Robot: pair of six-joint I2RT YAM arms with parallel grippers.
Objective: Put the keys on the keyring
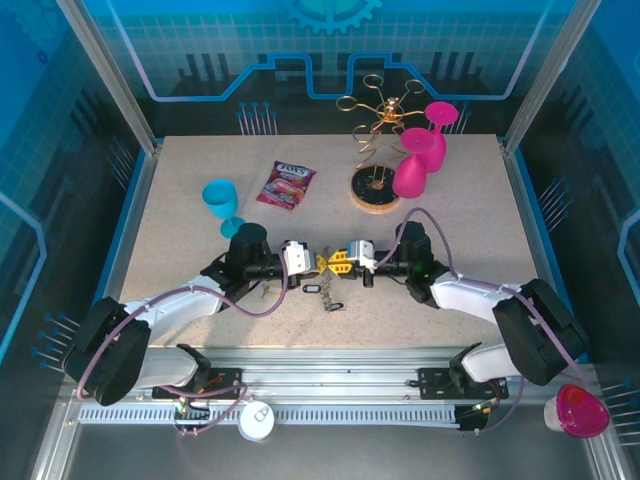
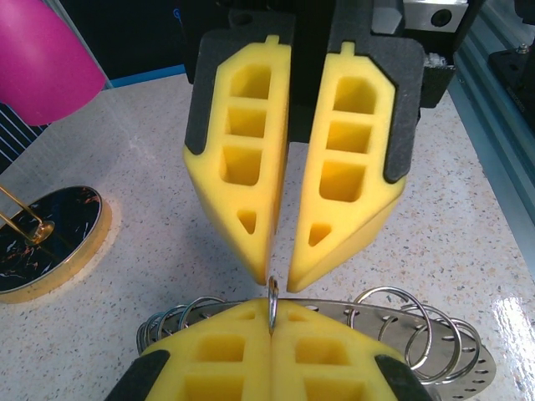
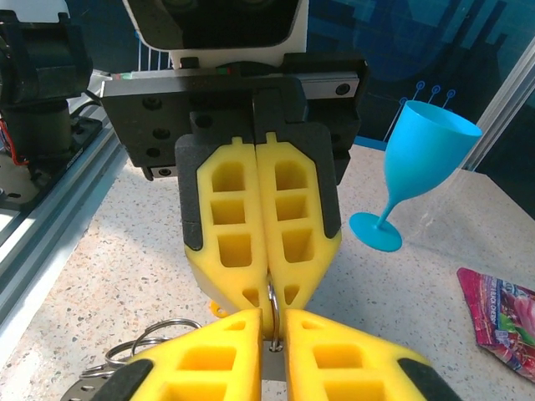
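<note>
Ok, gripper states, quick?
Left gripper: shut on a small ring.
Right gripper: slightly open around that ring.

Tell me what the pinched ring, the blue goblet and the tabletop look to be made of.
The ring looks like thin polished steel wire: bright and glinting. The blue goblet is probably plastic: opaque, smooth, uniform colour. The tabletop is speckled beige, a stone-look laminate or composite; which one is unclear.

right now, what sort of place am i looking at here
Most likely a robot test cell or lab, not a home. The speckled table sits inside an aluminium frame, printed blue circuit-pattern panels wall it in, and two robot arms are bolted at its near edge.
</note>
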